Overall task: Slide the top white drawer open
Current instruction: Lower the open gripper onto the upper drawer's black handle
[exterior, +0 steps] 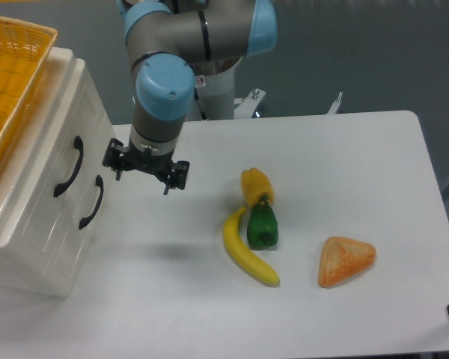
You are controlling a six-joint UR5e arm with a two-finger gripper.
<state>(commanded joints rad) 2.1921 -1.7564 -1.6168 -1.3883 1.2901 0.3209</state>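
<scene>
The top white drawer (56, 161) is the upper of two on the cream-white cabinet at the left. It is shut, and its curved black handle (69, 166) faces right. The lower drawer (78, 224) with its own black handle (91, 202) is also shut. My gripper (144, 178) hangs from the blue-capped wrist just right of the cabinet front, at about the height of the handles and apart from them. Its jaws point down and stand apart, holding nothing.
A yellow woven basket (11, 67) sits on top of the cabinet. On the white table (344, 149) lie a yellow pepper (256, 185), a green pepper (262, 226), a banana (247, 258) and an orange triangular piece (346, 261).
</scene>
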